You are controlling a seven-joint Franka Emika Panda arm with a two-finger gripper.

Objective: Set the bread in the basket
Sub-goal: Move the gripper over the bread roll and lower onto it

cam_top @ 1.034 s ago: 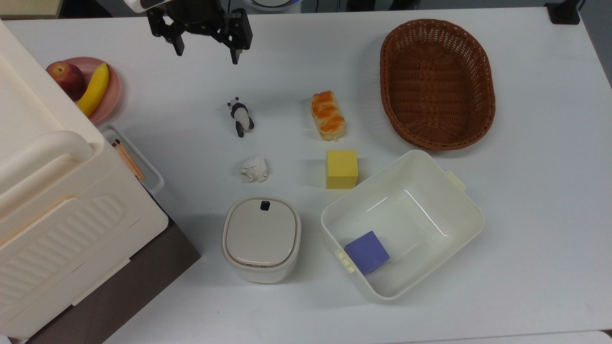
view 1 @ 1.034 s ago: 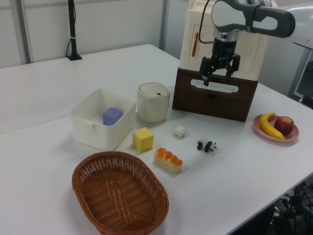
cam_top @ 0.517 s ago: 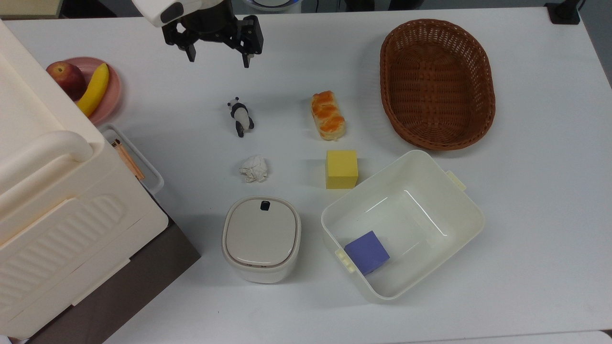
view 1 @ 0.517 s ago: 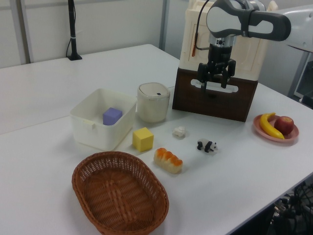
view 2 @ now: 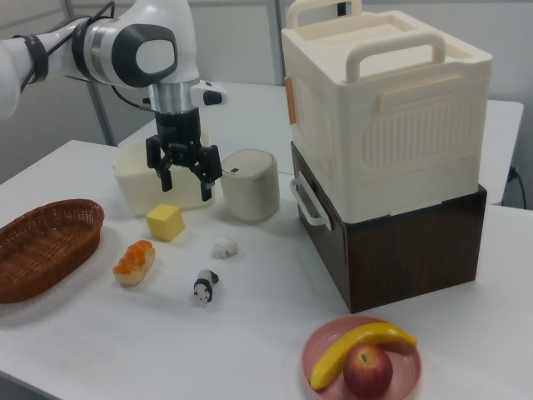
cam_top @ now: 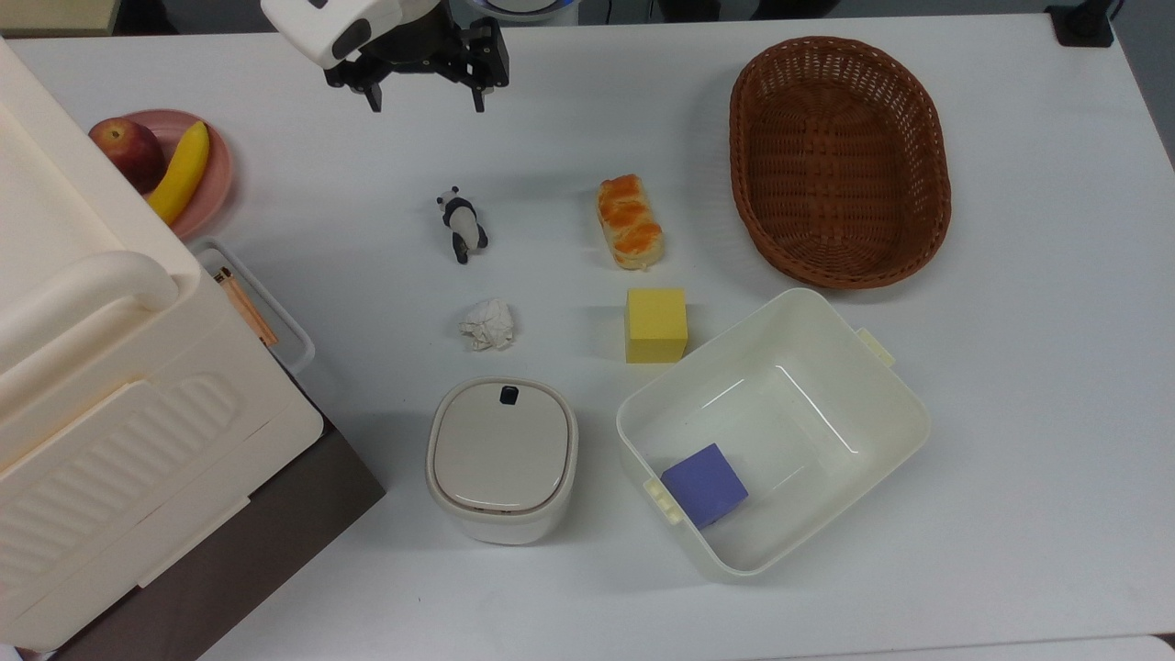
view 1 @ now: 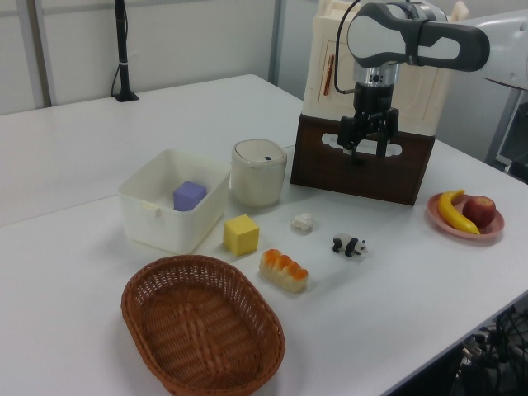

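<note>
The bread (cam_top: 630,221), a golden-orange bun, lies on the white table near its middle. The top view's right of it holds the brown wicker basket (cam_top: 840,156), with nothing inside. My gripper (cam_top: 427,106) hangs open above the table's far edge, at the top view's upper left of the bread and well apart from it, with nothing between its fingers. In the left view the gripper (view 1: 365,155) hovers in front of the brown box, beyond the bread (view 1: 284,271) and basket (view 1: 202,330). In the right view the gripper (view 2: 185,190) is above the yellow cube, with the bread (view 2: 134,262) and basket (view 2: 42,242) below and to the right view's left.
A yellow cube (cam_top: 656,325) sits just below the bread. A white bin (cam_top: 918,413) holds a purple cube (cam_top: 704,484). A toy panda (cam_top: 462,225), crumpled paper (cam_top: 487,324) and a lidded pot (cam_top: 502,456) stand nearby. A cream-and-brown box (cam_top: 110,413) and a fruit plate (cam_top: 220,174) occupy the top view's left.
The gripper has shifted toward the top view's right and come lower, its fingers staying apart. The bread, the basket and the other objects have not moved.
</note>
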